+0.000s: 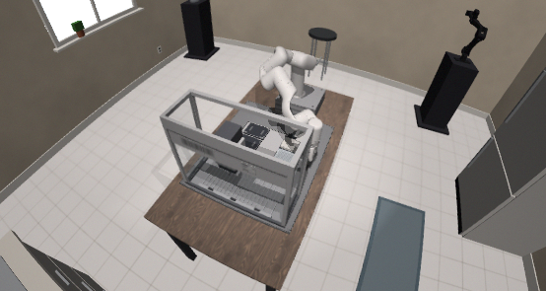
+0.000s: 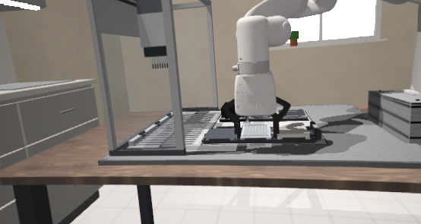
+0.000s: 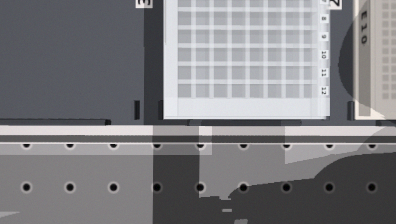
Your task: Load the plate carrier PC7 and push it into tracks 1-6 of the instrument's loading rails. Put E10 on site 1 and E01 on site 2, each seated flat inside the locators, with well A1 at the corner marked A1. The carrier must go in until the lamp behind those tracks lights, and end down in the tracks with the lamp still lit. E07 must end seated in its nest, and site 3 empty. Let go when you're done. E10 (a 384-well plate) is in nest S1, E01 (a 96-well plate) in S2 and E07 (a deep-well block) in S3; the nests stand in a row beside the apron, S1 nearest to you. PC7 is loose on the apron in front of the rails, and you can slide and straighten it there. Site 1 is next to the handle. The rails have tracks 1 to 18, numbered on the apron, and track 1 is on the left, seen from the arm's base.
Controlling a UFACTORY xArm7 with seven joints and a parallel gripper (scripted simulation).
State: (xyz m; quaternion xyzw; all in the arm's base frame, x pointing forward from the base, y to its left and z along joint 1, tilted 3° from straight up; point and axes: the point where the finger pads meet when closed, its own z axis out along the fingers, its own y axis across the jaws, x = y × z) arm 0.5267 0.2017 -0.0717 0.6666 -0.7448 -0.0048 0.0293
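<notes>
Exterior view has the black-fingered end effector (image 2: 255,131) spread wide, empty, straddling the white 96-well plate E01 (image 2: 256,130) on the dark carrier PC7's (image 2: 220,135) site 2, beige E10 (image 3: 376,55) alongside, probably just-released plate.

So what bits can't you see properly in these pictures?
- Fingertips of the open gripper: not in the wrist view; small and dark in the side view.
- White plate: top cut off by the wrist picture's edge, so its A1 corner is unseen.
- Beige plate: mostly cut off on the right.
- Lamp behind the rails: not found in any view.
</notes>
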